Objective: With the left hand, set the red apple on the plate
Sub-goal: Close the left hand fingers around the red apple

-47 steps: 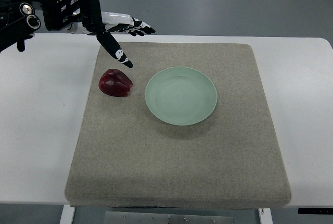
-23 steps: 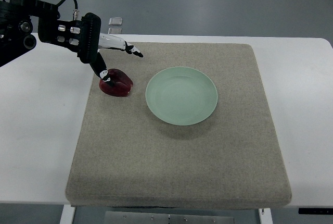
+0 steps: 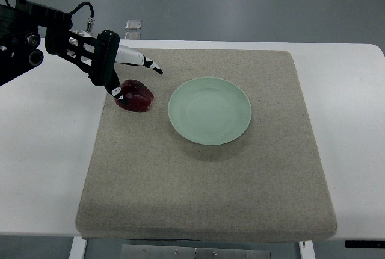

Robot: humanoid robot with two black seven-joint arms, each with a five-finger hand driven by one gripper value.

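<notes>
Red apple (image 3: 135, 95) lies on the grey mat (image 3: 204, 211), just left of the green plate (image 3: 209, 110) and apart from its rim; the plate holds nothing. Over the last second the left hand (image 3: 123, 69) has dropped from above and behind the apple to its level: thumb tip now touches the apple's left side, the other fingers (image 3: 144, 62) reach past its far edge, spread and not yet closed on it. Judgement: approach complete, grasp pending, transfer to the plate outstanding. Right hand is not visible.
</notes>
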